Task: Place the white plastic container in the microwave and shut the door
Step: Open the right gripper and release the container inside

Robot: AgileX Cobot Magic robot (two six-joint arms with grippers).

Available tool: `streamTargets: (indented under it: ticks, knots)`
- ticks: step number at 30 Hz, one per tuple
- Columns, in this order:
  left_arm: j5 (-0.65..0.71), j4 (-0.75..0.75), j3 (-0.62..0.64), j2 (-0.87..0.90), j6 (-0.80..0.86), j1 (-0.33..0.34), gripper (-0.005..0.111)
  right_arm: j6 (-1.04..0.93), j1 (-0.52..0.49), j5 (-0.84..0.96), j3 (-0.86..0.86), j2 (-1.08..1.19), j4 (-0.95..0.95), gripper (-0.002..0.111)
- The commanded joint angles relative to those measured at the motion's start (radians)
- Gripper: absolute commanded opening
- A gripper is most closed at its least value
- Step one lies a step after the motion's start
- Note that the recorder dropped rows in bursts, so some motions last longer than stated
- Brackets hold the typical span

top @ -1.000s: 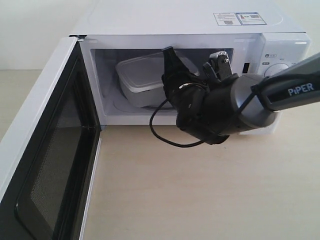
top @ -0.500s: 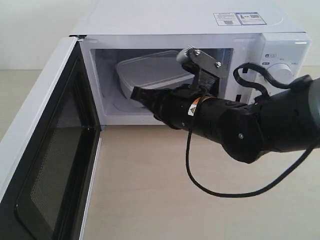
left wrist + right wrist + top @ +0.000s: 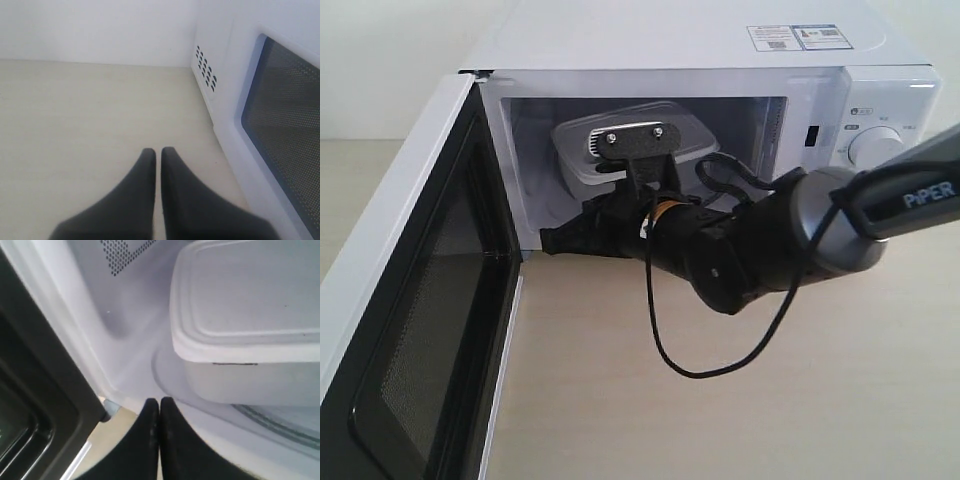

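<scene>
Inside the microwave (image 3: 670, 40), white plastic container (image 3: 698, 130)

My right pincer (image 3: 159, 405) is black; the container (image 3: 240, 315) translucent white; the microwave (image 3: 650, 40) white; its door (image 3: 430, 300) white-framed with dark dotted mesh; the table (image 3: 740, 400) pale beige.

The support is a pale tabletop (image 3: 750, 400) with a faint wood grain, running from the near edge back to a white wall (image 3: 380, 60) at the far left. The white microwave (image 3: 670, 40) stands directly on it at the far side, from the middle to the right. Its door (image 3: 390, 300) is swung open toward the near left, above the tabletop; whether its lower edge touches the surface cannot be told.
</scene>
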Motion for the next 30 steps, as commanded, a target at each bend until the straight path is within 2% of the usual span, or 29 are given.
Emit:
streamTargets:
  ticks: [1, 5, 16, 30]
  knots:
    - [-0.008, 0.005, 0.004, -0.002, 0.001, -0.002, 0.004, -0.049, -0.005, 0.001, -0.063, 0.061, 0.098, 0.000]
    - [-0.008, 0.005, 0.004, -0.002, 0.001, -0.002, 0.004, -0.159, -0.005, -0.015, -0.098, 0.093, 0.239, 0.000]
    - [-0.008, 0.005, 0.004, -0.002, 0.001, -0.002, 0.004, -0.221, -0.005, -0.058, -0.156, 0.125, 0.344, 0.000]
    - [-0.008, 0.005, 0.004, -0.002, 0.001, -0.002, 0.004, -0.256, 0.035, 0.090, -0.137, 0.042, 0.342, 0.000]
